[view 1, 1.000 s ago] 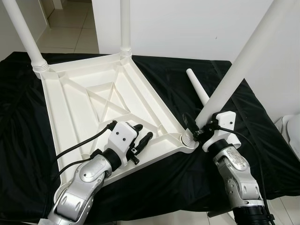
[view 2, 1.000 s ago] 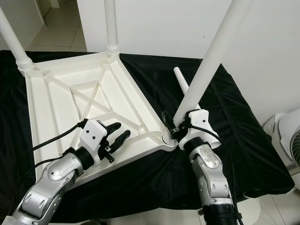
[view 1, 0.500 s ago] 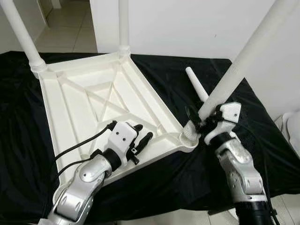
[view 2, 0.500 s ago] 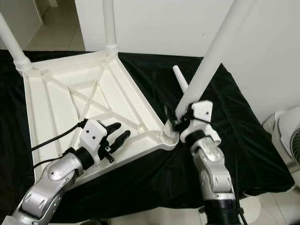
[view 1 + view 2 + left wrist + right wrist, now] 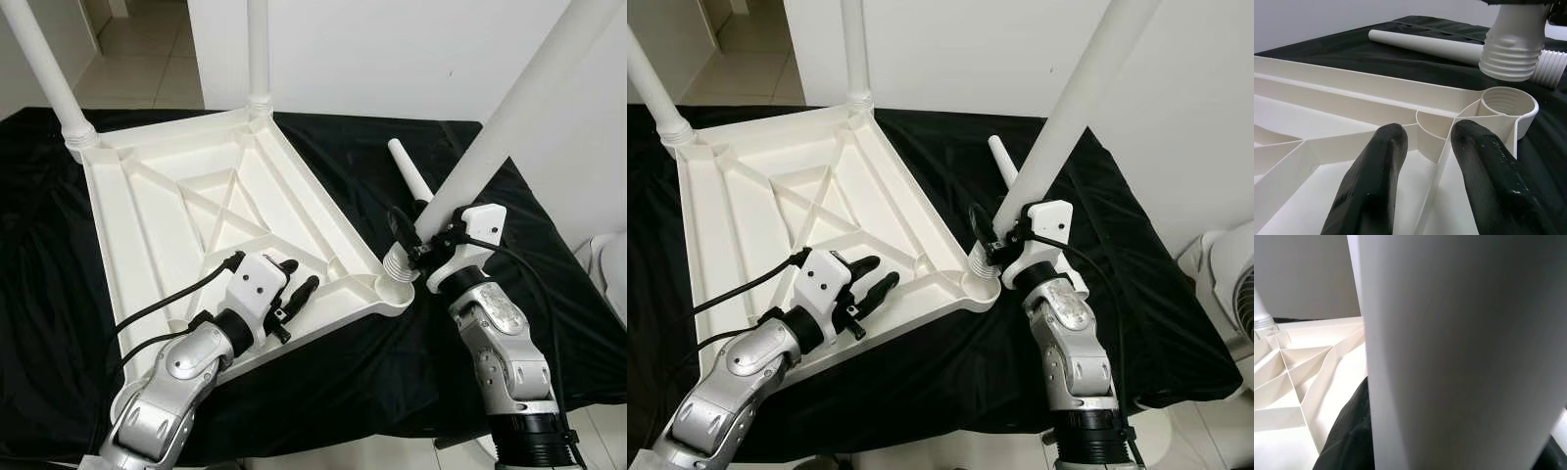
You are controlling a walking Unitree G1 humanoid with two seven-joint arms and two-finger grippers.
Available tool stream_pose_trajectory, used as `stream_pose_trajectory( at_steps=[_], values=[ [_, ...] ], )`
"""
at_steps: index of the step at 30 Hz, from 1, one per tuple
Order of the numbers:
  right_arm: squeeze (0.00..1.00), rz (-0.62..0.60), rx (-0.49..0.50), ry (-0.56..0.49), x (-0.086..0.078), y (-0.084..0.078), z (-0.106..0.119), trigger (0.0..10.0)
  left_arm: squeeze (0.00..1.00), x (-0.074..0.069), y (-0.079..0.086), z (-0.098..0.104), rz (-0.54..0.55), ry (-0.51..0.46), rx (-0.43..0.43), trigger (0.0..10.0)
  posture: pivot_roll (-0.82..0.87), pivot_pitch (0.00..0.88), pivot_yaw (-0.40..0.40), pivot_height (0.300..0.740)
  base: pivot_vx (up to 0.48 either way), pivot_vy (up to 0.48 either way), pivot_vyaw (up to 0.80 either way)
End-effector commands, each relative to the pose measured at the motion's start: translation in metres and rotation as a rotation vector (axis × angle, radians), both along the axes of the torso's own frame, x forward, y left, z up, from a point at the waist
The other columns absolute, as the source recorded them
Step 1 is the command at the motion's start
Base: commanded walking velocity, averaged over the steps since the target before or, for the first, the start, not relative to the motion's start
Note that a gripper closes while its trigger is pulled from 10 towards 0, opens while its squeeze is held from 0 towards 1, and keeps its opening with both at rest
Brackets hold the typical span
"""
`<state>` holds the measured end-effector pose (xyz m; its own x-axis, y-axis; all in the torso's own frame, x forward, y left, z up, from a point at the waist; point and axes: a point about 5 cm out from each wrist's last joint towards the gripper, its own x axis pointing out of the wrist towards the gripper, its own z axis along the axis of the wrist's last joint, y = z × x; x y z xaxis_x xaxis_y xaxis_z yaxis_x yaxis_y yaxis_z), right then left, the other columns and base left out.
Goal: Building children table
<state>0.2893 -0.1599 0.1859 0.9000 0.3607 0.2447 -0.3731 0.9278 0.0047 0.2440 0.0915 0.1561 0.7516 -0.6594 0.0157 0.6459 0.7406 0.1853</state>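
Note:
The white plastic tabletop [image 5: 196, 215] lies upside down on a black cloth. Two white legs [image 5: 44, 69] [image 5: 259, 49] stand in its far corners. My right gripper [image 5: 416, 243] is shut on a third leg [image 5: 509, 117], which tilts up to the right. Its threaded end [image 5: 1511, 58] hangs just above and beyond the near-right corner socket [image 5: 1508, 100], not seated. A fourth leg [image 5: 409, 176] lies on the cloth behind it. My left gripper [image 5: 1430, 132] is open, its fingers straddling a rib of the tabletop near the front rim.
The black cloth [image 5: 323, 157] covers the whole work surface, with its front edge close to me. A white wall stands behind. A tiled floor [image 5: 147, 59] shows at the far left. A white fan [image 5: 1234, 284] stands to the right of the surface.
My right gripper has risen and turned with the leg, lifting its threaded end slightly off the corner socket. The left arm and the tabletop have stayed put.

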Motion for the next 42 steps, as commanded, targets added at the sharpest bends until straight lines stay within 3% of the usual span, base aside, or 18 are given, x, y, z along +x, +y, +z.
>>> stream_pose_trajectory(
  at_steps=[1,8,11,13,14,15,17,26,27,39,42],
  values=[
    [0.0,-0.014,-0.008,0.001,0.002,-0.004,0.002,10.0,0.0,0.0,0.0,0.002,-0.018,0.013,-0.006,10.0,0.08,0.066,-0.071,0.74,0.0,0.0,0.0],
    [0.0,-0.069,-0.032,0.051,0.006,-0.011,-0.002,10.0,0.0,0.004,-0.001,0.001,-0.011,0.078,-0.038,10.0,0.07,0.079,-0.062,0.74,0.0,0.0,0.0],
    [0.0,-0.127,-0.067,0.096,0.006,-0.016,-0.01,10.0,0.0,0.006,0.001,0.007,0.005,0.024,-0.028,10.0,0.06,0.091,-0.05,0.74,0.0,0.0,0.0],
    [0.0,-0.131,-0.077,0.096,0.005,-0.016,-0.01,10.0,0.0,0.005,0.001,0.007,-0.012,0.041,-0.043,10.0,0.06,0.092,-0.049,0.74,0.0,0.0,0.0],
    [0.0,-0.127,-0.075,0.096,0.004,-0.015,-0.011,10.0,0.44,0.004,0.001,0.007,-0.021,0.048,-0.051,10.0,0.06,0.093,-0.048,0.74,0.0,0.0,0.0],
    [0.0,-0.122,-0.074,0.099,0.003,-0.014,-0.012,10.0,1.0,0.004,0.001,0.007,-0.025,0.059,-0.068,10.0,0.06,0.093,-0.048,0.74,0.0,0.0,0.0],
    [0.0,-0.106,-0.073,0.097,0.001,-0.012,-0.013,10.0,1.0,0.002,0.0,0.01,-0.061,0.073,-0.1,10.0,0.06,0.095,-0.044,0.74,0.0,0.0,0.0],
    [0.0,-0.093,-0.077,0.095,0.002,-0.012,-0.014,10.0,1.0,0.005,-0.001,0.01,-0.042,0.081,-0.086,10.0,0.06,0.082,-0.044,0.74,0.0,0.0,0.0],
    [0.0,-0.089,-0.081,0.094,0.002,-0.011,-0.014,10.0,0.0,0.005,-0.002,0.011,-0.044,0.082,-0.087,10.0,0.06,0.078,-0.047,0.74,0.0,0.0,0.0],
    [0.0,-0.038,-0.092,0.057,0.003,-0.005,-0.007,10.0,0.0,0.008,-0.008,0.022,-0.098,0.102,-0.139,10.0,0.08,0.061,-0.031,0.74,0.0,0.0,0.0],
    [0.0,0.02,-0.095,0.066,0.003,0.0,-0.009,10.0,0.0,0.007,-0.013,0.032,-0.166,0.09,-0.155,10.0,0.1,0.053,-0.044,0.74,0.0,0.0,0.0]
  ],
)
